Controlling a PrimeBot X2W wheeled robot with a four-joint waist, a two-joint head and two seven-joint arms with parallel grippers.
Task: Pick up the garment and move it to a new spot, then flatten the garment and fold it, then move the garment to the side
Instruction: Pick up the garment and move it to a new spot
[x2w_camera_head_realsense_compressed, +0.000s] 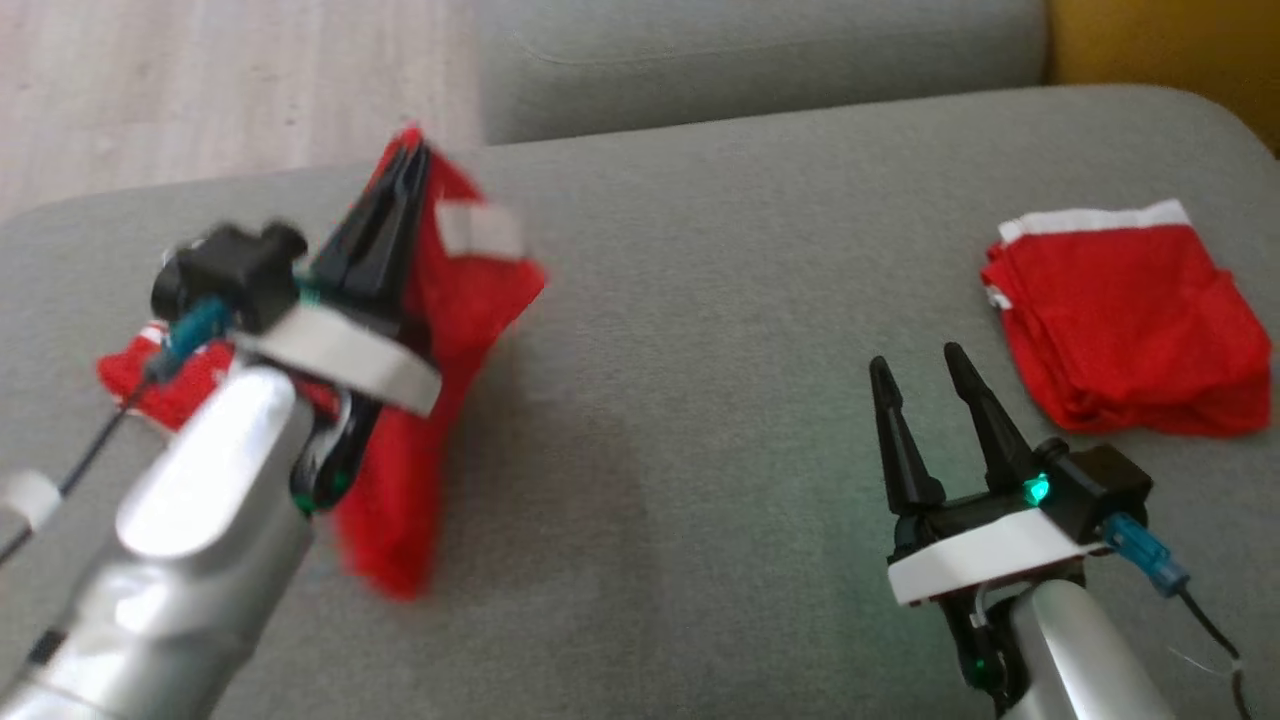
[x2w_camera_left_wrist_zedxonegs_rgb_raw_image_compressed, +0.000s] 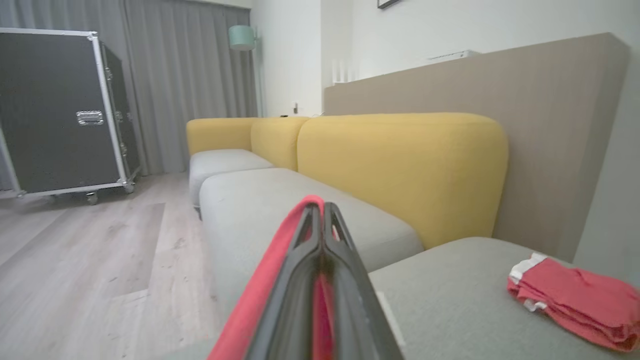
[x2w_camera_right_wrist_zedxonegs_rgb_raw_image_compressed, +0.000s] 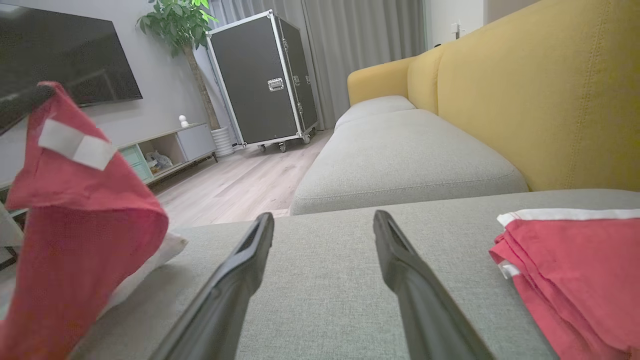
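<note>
A red garment (x2w_camera_head_realsense_compressed: 450, 330) with a white label hangs above the grey sofa seat at the left, lifted by my left gripper (x2w_camera_head_realsense_compressed: 405, 160), which is shut on its top edge. In the left wrist view the closed fingers (x2w_camera_left_wrist_zedxonegs_rgb_raw_image_compressed: 325, 250) pinch red cloth (x2w_camera_left_wrist_zedxonegs_rgb_raw_image_compressed: 260, 295). The right wrist view shows the same hanging garment (x2w_camera_right_wrist_zedxonegs_rgb_raw_image_compressed: 75, 220) at the left. My right gripper (x2w_camera_head_realsense_compressed: 918, 368) stands open over the seat at the lower right, nothing between its fingers (x2w_camera_right_wrist_zedxonegs_rgb_raw_image_compressed: 240, 280).
A folded red garment (x2w_camera_head_realsense_compressed: 1130, 320) with a white band lies at the right of the seat (x2w_camera_head_realsense_compressed: 700, 300). More red cloth (x2w_camera_head_realsense_compressed: 170, 380) lies behind my left arm. Yellow backrest (x2w_camera_left_wrist_zedxonegs_rgb_raw_image_compressed: 400, 170), wood floor (x2w_camera_head_realsense_compressed: 200, 90) and a black wheeled case (x2w_camera_right_wrist_zedxonegs_rgb_raw_image_compressed: 262, 80) lie beyond.
</note>
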